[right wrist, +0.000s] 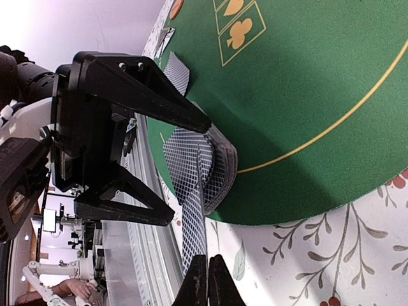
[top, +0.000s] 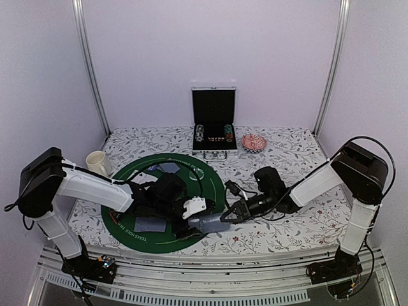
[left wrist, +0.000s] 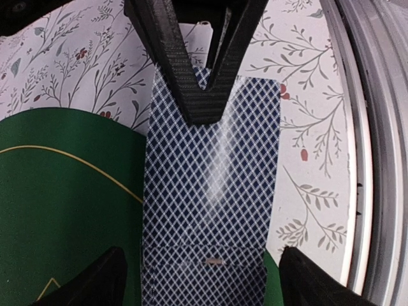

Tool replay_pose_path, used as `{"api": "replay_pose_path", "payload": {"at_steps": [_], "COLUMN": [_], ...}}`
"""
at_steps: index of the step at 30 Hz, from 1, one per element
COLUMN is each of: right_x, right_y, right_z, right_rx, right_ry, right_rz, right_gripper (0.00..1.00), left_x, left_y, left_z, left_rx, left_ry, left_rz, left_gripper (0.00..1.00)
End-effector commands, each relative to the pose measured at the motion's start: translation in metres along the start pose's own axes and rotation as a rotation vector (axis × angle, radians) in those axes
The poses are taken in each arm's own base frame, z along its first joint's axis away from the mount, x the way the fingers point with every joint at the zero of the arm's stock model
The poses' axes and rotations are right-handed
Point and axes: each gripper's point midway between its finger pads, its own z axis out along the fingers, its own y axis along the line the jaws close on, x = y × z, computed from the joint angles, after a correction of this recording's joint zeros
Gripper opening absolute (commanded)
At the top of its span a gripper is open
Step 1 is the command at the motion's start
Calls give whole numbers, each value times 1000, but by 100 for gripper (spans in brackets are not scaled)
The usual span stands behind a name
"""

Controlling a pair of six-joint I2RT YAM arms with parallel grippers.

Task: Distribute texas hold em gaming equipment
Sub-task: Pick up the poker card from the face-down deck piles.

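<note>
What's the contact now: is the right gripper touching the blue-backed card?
Touching. In the right wrist view, the end of the blue-backed card disappears between the closed fingertips of the right gripper, with no gap.

The left arm (top: 89,188) and the right arm (top: 315,185) are angled inward and low, with the grippers facing each other tip to tip. The left gripper (left wrist: 203,254) is held with its fingers (left wrist: 105,280) spread wide. The right gripper (right wrist: 207,274) is closed, pinching the edge of a playing card (right wrist: 191,210).
</note>
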Motion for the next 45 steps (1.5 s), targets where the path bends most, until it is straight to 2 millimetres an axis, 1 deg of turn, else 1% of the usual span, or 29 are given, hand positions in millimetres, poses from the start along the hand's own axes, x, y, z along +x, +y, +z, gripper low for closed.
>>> {"api": "replay_pose_path", "payload": {"at_steps": [1,5,9,11,13,15,17,21,25,29,32,35,39,42,45], "right_x": [-5,-8,-12,-15,-17,-20,-22,-25,-27,-27,-28,-28,-27,-26,-23], "right_y": [8,16,38,55,72,84,96,110,117,123,128,133,142,145,149], "right_z": [-10,-18,-27,-34,-41,-47,-50,-48,-49,-49,-48,-49,-51,-52,-51], "right_rx": [15,17,-24,-52,-80,-97,-114,-140,-149,-160,-169,-181,-209,-222,-251], "right_ry": [-18,-26,-35,-50,-68,-84,-93,-94,-104,-107,-108,-112,-114,-113,-102], "right_rz": [-50,-97,-191,-251,-315,-364,-405,-456,-479,-496,-508,-523,-548,-559,-570], "right_gripper": [3,3,2,2,3,3,2,3,2,3,2,2,2,2,3], "left_x": [-16,-33,-57,-67,-73,-77,-77,-80,-78,-74,-75,-74,-70,-72,-75], "left_y": [4,2,5,9,13,16,14,11,1,-1,-3,-5,-5,-9,-12], "left_z": [-8,-25,-49,-63,-77,-89,-95,-97,-95,-92,-88,-84,-80,-82,-86], "left_rx": [3,13,25,44,72,90,99,121,181,189,218,236,241,258,272], "left_ry": [-50,-114,-207,-259,-314,-365,-400,-409,-399,-398,-390,-377,-363,-376,-400], "left_rz": [7,-1,-60,-138,-207,-253,-258,-260,-260,-257,-265,-266,-267,-252,-229], "left_gripper": [86,88,88,85,80,75,70,57,49,32,28,18,11,7,6]}}
